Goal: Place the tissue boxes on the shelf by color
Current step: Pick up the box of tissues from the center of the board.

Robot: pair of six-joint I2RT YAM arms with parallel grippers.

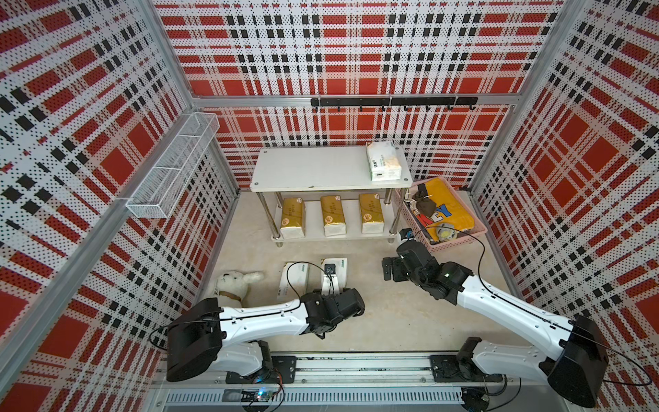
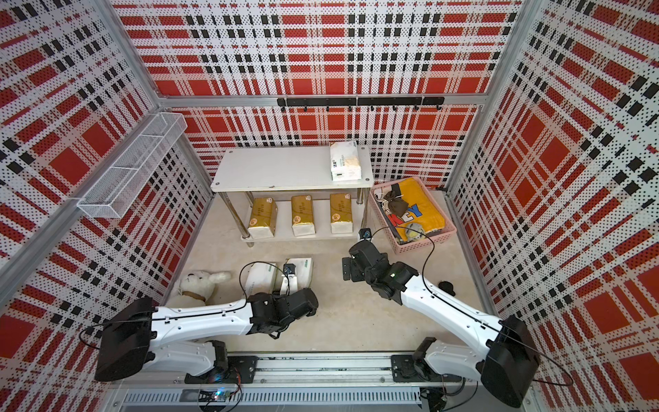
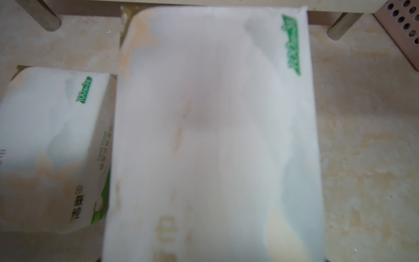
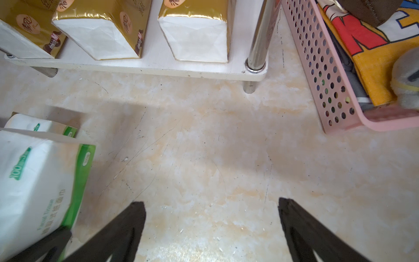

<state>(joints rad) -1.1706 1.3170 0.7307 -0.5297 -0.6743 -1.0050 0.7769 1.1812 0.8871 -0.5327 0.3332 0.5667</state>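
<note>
White tissue pack [image 3: 215, 136] in the left jaws, held off the floor. Right jaws stand wide open beside it.

Six tissue packs in all, from where I stand. Three gold tissue packs [image 1: 293, 217] [image 1: 333, 215] [image 1: 371, 213] sit on the lower board. Of three white tissue packs, one [image 1: 383, 160] lies at the top board's right end, one on the floor and one in my left jaws. One shelf [image 1: 313, 169], two boards. One plush toy [image 1: 235, 283], one pink basket [image 4: 317, 68], one wire mesh basket [image 1: 174, 164], one hook rail [image 1: 392, 101].
</note>
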